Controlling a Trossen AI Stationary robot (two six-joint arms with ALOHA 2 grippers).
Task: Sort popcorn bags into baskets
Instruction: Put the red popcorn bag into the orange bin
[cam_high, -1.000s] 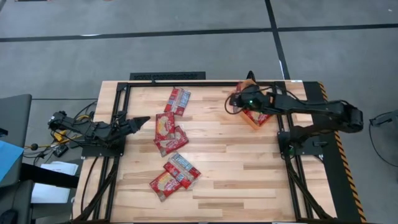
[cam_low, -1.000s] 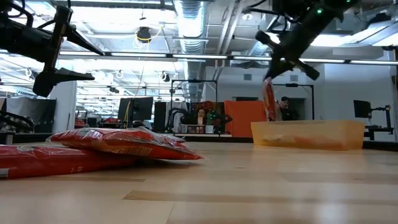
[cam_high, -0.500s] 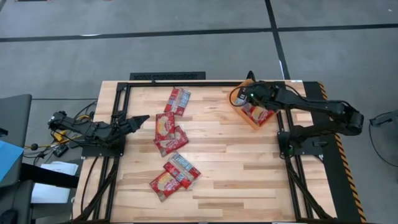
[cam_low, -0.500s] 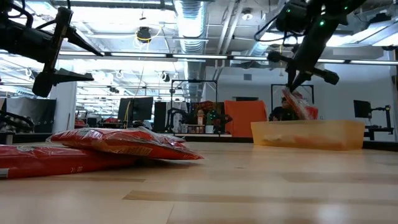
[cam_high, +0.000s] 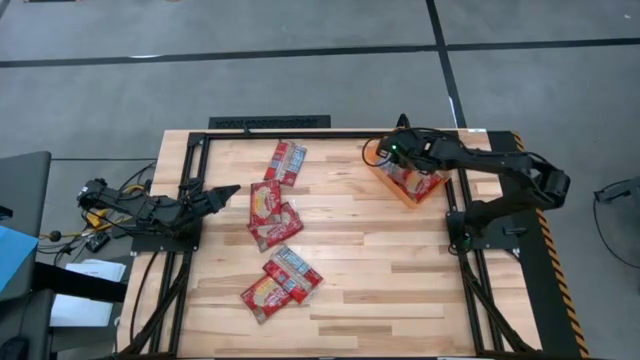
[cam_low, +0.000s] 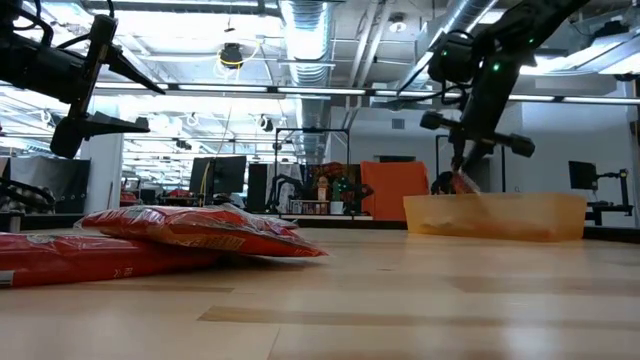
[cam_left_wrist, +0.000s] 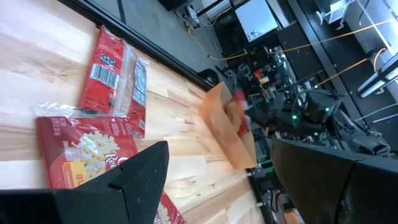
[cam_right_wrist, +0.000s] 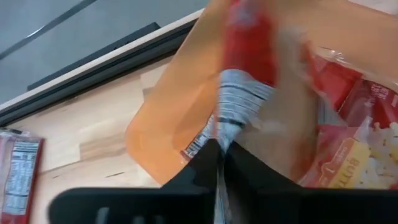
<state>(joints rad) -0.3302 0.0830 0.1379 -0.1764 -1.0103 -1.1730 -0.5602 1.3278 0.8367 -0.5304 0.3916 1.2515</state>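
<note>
My right gripper (cam_high: 393, 158) hangs over the orange basket (cam_high: 392, 188) at the far right, its fingers shut on a red popcorn bag (cam_right_wrist: 244, 56) that reaches down into the basket. More bags (cam_right_wrist: 357, 124) lie inside it. Several popcorn bags (cam_high: 275, 222) lie flat on the table's middle and left. By the left edge, my left gripper (cam_high: 228, 193) stands open and level with nothing between its fingers. My right gripper pinches the bag's end edge by the barcode (cam_right_wrist: 225, 127) between its two fingers. The fingers slant down from above. The bag hangs below them (cam_low: 463, 183) into the basket; the basket wall hides its lower end.
A black frame rail (cam_high: 300, 134) runs along the table's far edge, and side rails flank both arm bases. Bare wood lies between the loose bags and the basket, and along the near edge.
My right gripper has sunk toward the basket and tipped further downward, carrying the bag. The bag hung beside and above the basket's left wall a second ago. It then swung over the basket, and its lower part is now inside.
</note>
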